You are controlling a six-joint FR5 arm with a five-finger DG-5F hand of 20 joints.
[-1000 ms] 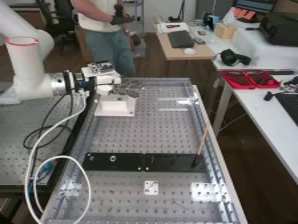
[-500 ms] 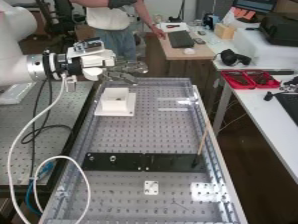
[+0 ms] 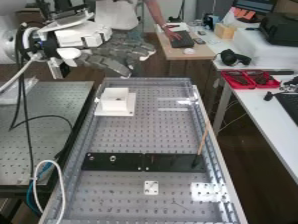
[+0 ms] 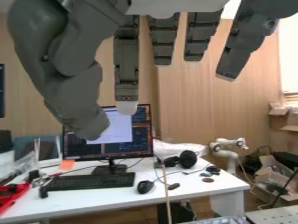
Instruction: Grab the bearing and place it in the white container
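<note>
Up and away from the white container it goes: the hand (image 3: 110,56), low over that container a second ago, is now higher and nearer the high camera, its white cable (image 3: 58,185) drawn over to the left of the view. The fingers are straight and spread, released, gripping nothing; the wrist view has the same open reach, thumb apart from the fingers.

Biggest on the scene, the perforated metal table (image 3: 149,132) runs away from the high camera. Alongside, past its right edge, stands a white desk (image 3: 263,112), a monitor (image 4: 136,142) on it in the wrist view. Across the table lies a long black bar (image 3: 130,165). At the far left corner sits the white container (image 3: 114,106), upright on its flat base. A slim wooden rod (image 3: 203,137) leans at the bar's right end. As for the bearing, I can't tell whether it's in the container.
</note>
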